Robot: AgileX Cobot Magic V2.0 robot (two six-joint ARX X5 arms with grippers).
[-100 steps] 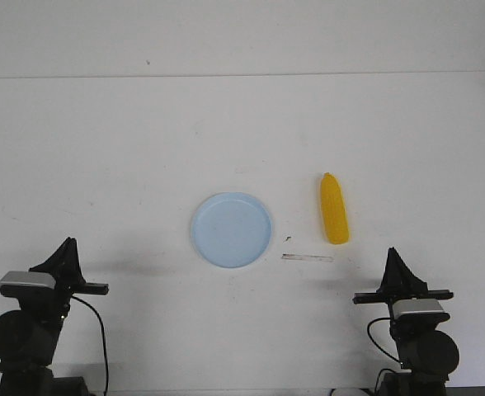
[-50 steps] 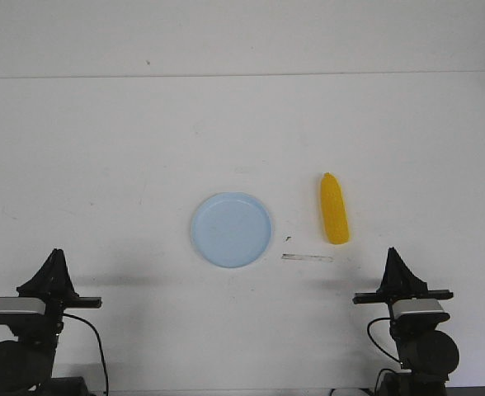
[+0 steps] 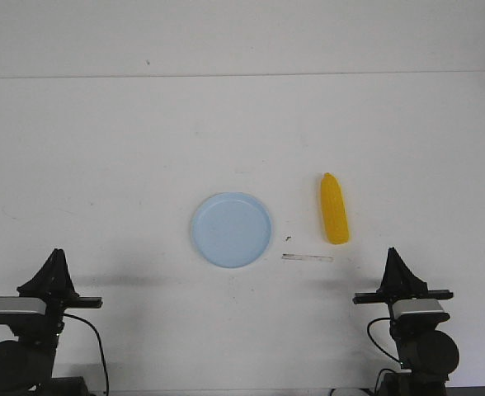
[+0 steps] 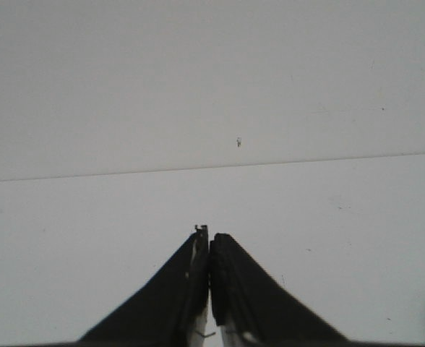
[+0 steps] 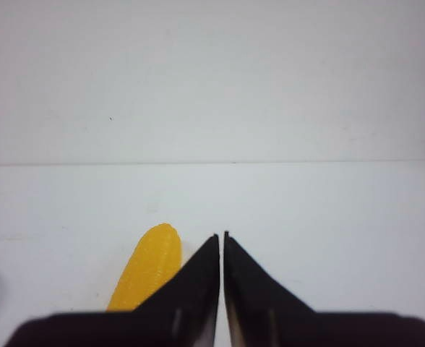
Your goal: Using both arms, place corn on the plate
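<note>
A white worktop (image 3: 102,148) seen from the front. A pale blue plate (image 3: 231,229) sits near the middle, with nothing on it. The corn (image 3: 334,209) lies on the worktop just right of the plate, apart from it, pointed end facing away from the robot. A thin grey strip (image 3: 307,257) lies between plate and corn, nearer the robot.

The left end effector (image 3: 54,262) and right end effector (image 3: 393,262) sit at the near corners, well apart from both things.

The left wrist view shows bare worktop and the plate's edge past its end effector (image 4: 209,238), fingers pressed together, holding nothing. The right wrist view shows its end effector (image 5: 221,238) likewise closed and empty, the corn (image 5: 149,271) lying ahead, partly hidden by a finger (image 5: 194,282).
</note>
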